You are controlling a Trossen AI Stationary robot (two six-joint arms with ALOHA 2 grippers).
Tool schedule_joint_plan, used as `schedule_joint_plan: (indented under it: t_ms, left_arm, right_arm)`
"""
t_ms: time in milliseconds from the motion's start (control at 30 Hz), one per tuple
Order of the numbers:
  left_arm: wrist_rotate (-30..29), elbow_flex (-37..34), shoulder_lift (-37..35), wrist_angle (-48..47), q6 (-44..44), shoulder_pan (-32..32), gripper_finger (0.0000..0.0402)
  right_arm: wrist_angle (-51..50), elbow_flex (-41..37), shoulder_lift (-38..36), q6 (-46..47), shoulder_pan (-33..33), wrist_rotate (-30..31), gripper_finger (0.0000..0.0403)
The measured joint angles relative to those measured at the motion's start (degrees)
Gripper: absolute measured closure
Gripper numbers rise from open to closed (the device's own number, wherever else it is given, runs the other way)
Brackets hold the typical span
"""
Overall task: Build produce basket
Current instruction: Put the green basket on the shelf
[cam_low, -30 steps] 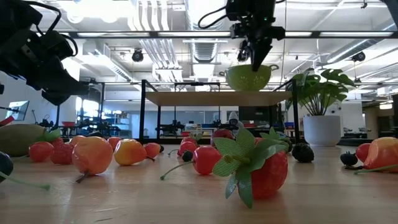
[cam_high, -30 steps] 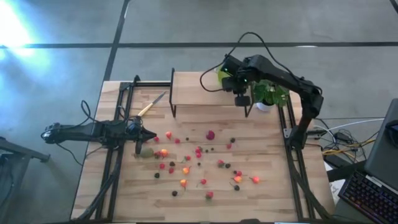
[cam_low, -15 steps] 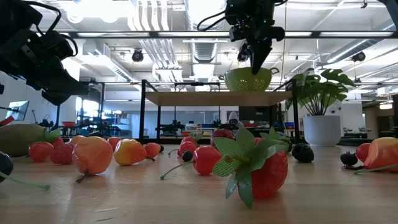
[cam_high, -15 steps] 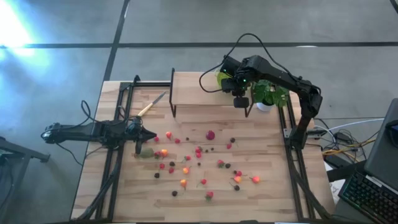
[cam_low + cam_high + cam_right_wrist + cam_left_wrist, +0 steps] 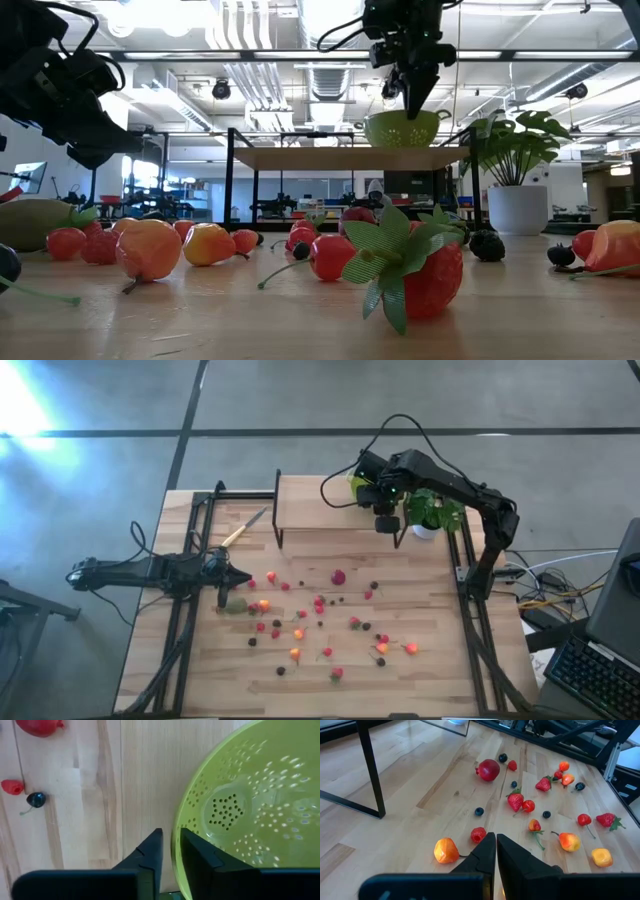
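The right gripper point(image 5: 169, 851) sits over the rim of the green colander point(image 5: 250, 810) on the raised shelf point(image 5: 320, 500), fingers slightly parted astride it, while the fruit point(image 5: 320, 605) lies on the table below, nearer the clenched left gripper point(image 5: 496, 851).

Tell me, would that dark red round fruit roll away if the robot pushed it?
Probably yes: the dark red fruit looks round and smooth, so a nudge would likely roll it across the flat wooden table. Its small crown tip may make it wobble and stop soon.
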Motion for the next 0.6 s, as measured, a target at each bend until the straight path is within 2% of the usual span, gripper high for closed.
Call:
schedule_joint_plan:
  t_ms: [367, 600]
  left_arm:
    - [0.00, 0.00, 0.01, 0.00, 0.01, 0.02, 0.0381]
    - [0.00, 0.00, 0.01, 0.00, -0.01, 0.01, 0.0381]
  right_arm:
    - [0.01, 0.00, -2.28, 0.36, 0.06, 0.03, 0.0239]
    - [-0.03, 0.02, -6.77, 1.29, 2.40, 0.00, 0.0203]
